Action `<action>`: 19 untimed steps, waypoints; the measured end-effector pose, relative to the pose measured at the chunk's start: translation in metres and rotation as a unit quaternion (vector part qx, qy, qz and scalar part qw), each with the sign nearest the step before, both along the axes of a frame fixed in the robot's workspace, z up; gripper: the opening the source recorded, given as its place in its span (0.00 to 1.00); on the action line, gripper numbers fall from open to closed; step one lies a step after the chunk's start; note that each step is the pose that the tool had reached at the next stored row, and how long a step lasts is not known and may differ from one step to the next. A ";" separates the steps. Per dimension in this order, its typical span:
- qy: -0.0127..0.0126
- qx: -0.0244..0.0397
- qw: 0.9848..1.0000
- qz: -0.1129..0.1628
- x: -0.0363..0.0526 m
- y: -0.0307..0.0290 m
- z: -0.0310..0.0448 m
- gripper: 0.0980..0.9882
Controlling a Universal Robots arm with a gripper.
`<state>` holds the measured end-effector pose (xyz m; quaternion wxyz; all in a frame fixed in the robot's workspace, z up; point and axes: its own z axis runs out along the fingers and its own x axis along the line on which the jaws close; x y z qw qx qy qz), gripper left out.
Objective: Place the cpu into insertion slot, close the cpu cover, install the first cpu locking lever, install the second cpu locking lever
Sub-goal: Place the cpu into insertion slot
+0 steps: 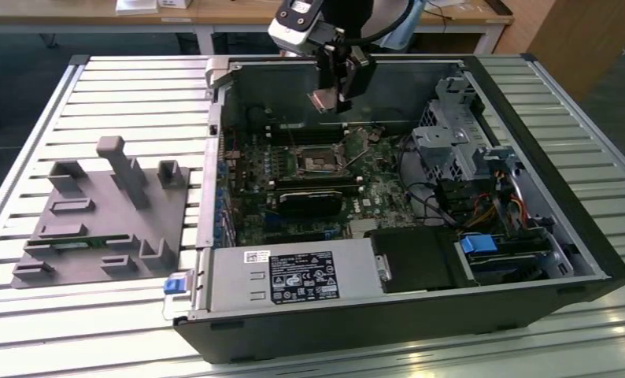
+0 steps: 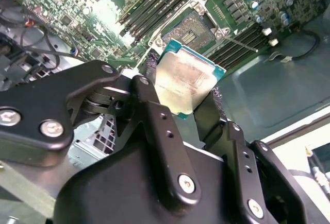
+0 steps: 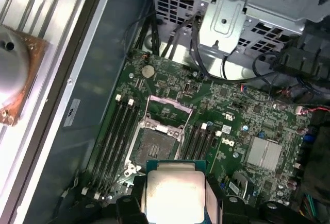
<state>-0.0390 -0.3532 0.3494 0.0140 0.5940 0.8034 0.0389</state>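
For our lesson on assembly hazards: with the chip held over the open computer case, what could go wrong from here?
The cpu hangs in the jaws by two edges, clear of the insertion slot; it might slip or land skewed. The cpu cover stands open beside the slot, so the chip may catch on it.

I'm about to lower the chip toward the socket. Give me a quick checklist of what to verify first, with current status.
1. cpu gripped in the claw, a finger on each side: ok.
2. insertion slot bare, nothing lying in it: ok.
3. cpu cover swung up off the slot: ok.
4. cpu centred and squared over the slot: cannot tell.
5. cpu hanging clear above the motherboard, touching nothing: ok.
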 end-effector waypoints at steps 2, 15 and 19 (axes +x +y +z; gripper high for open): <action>0.000 0.000 1.000 -0.014 0.0000 0.0001 -0.0009 0.50; 0.001 0.000 0.994 -0.108 0.0000 0.0005 -0.0087 0.50; 0.001 0.000 0.994 -0.113 0.0000 0.0012 -0.0142 0.50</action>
